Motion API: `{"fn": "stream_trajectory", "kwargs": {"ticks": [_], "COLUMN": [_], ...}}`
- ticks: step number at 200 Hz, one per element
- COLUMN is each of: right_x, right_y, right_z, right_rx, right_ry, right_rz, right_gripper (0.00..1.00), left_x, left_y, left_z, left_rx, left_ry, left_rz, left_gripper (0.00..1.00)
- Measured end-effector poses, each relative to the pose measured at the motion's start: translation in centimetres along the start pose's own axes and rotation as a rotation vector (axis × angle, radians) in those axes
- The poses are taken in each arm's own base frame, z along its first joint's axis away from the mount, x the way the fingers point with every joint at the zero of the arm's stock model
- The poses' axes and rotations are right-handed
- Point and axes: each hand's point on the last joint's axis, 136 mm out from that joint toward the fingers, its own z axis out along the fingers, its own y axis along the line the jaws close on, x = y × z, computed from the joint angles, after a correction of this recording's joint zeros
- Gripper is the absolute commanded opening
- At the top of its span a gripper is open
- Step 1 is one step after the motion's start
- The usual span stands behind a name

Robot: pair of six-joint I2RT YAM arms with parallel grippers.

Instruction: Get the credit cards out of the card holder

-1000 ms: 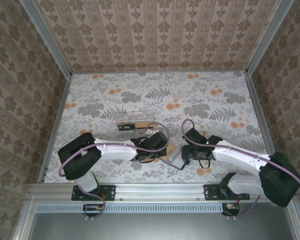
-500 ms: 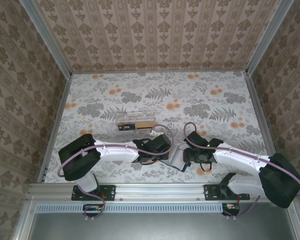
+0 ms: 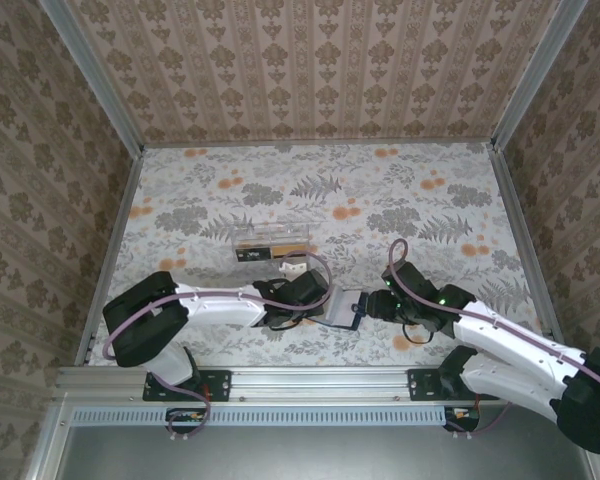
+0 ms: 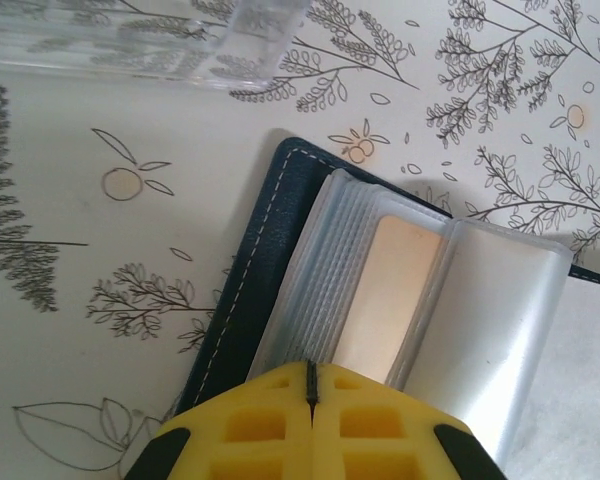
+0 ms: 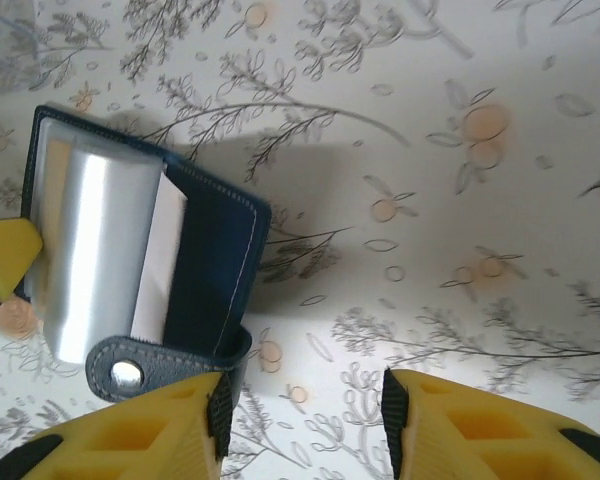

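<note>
Pinched tight with the left gripper [image 4: 310, 378]: clear sleeves [image 4: 500, 300] of the open card holder [image 4: 248, 285], tan card [image 4: 395, 290] tucked inside. Spread wide beside its snap tab [image 5: 130, 372], gripping nothing: right gripper [image 5: 302, 388]. Sitting close to the worktop's [image 3: 430, 190] near edge, mid-width, clear plastic box [image 3: 270, 240] farther back.

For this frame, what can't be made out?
- Card count: in the left wrist view, cloudy sleeves in the card holder show one tan card; others unreadable.
- How much the left hand pinches: its shut fingers cover it.
- Clear box: same view, cut off by the top edge.
- Right hand touching the strap: right wrist view, its finger overlaps it.
</note>
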Motion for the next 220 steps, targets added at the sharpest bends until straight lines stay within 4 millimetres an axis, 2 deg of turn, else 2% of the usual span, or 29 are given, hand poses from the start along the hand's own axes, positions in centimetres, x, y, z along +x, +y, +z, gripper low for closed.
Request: {"fn": "stream_trajectory", "kwargs": {"ticks": [26, 37, 50, 79, 100, 191, 220], "right_x": [1.0, 1.3, 1.3, 1.5, 1.5, 1.1, 1.1], "right_y": [0.1, 0.2, 0.4, 0.4, 0.5, 1.0, 0.9], "right_z": [1.6, 2.1, 2.6, 4.0, 4.7, 5.3, 5.3], "right_rx": [-0.013, -0.013, -0.016, 0.005, 0.017, 0.013, 0.013], "right_ry": [0.054, 0.07, 0.08, 0.115, 0.13, 0.129, 0.128], "right_rz": [0.014, 0.01, 0.009, 0.002, -0.013, -0.033, -0.041], "right_gripper": [0.42, 0.33, 0.31, 0.18, 0.15, 0.15, 0.2], "left_x": [-0.1, -0.1, 0.0, 0.1, 0.2, 1.3, 1.7], "left_y": [0.0, 0.0, 0.1, -0.1, -0.3, -2.8, -3.9], "left_z": [0.0, 0.0, -0.1, -0.1, -0.1, 0.3, 0.5], "left_rx": [-0.003, -0.004, -0.007, -0.005, 0.0, 0.063, 0.092], "left_ry": [-0.007, -0.01, -0.013, -0.012, -0.006, 0.056, 0.074], "left_rz": [0.0, 0.003, 0.008, 0.034, 0.059, 0.177, 0.202], "left_gripper": [0.0, 0.0, 0.0, 0.0, 0.0, 0.12, 0.15]}}
